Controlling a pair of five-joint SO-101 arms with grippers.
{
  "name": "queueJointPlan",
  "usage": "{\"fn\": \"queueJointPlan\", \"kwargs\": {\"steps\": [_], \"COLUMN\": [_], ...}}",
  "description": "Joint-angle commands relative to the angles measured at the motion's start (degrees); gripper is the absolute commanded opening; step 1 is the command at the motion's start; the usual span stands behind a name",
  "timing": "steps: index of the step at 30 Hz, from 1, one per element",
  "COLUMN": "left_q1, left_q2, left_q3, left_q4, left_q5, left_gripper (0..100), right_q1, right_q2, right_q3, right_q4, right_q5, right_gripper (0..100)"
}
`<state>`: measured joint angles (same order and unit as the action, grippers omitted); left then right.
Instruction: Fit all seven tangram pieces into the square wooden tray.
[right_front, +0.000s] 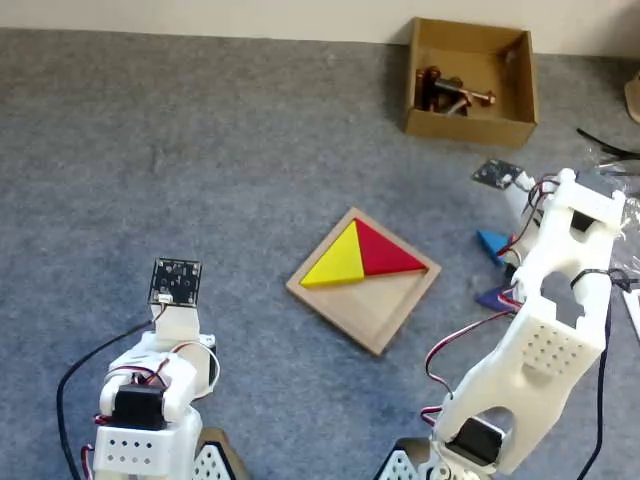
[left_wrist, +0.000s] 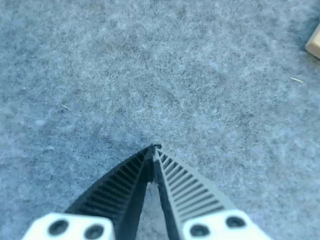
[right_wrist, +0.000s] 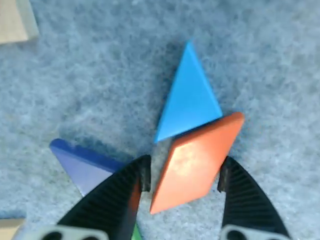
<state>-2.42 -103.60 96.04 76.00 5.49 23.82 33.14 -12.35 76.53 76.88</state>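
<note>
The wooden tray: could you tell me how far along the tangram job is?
Done: the yellow triangle and red triangle sit in the tray. In hand: the open right gripper straddles the orange parallelogram on the carpet. Left: that piece, the light blue triangle and the dark blue piece, at least. The left gripper is shut.

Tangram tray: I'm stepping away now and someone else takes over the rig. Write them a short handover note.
Left gripper: shut, empty, over bare carpet.
Right gripper: open, a finger on either side of the orange parallelogram, which lies on the carpet to the right of the wooden tray.
Done: the yellow triangle and red triangle sit in the tray.
Left: five pieces, among them the orange parallelogram, the light blue triangle touching it and the dark blue piece beside them.
</note>
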Motion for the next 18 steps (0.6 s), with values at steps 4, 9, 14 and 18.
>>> {"fn": "queueJointPlan", "kwargs": {"steps": [4,9,14,18], "left_q1": [0.9,0.9,0.9,0.9], "left_q2": [-0.4,-0.4,-0.4,-0.4], "left_q3": [1.1,1.1,1.1,1.1], "left_q4": [-0.1,-0.1,-0.1,-0.1], "left_q5": [0.4,0.4,0.4,0.4], "left_gripper": [1,1,1,1], "right_q1": [-0.5,-0.6,-0.7,-0.9], "right_q2": [0.0,0.0,0.0,0.0], "right_q3": [-1.0,-1.0,-1.1,-1.7], "right_q4": [0.0,0.0,-0.5,-0.5], "right_q5": [0.4,-4.0,-9.1,-15.7], "right_gripper": [18.3,10.0,9.4,9.4]}}
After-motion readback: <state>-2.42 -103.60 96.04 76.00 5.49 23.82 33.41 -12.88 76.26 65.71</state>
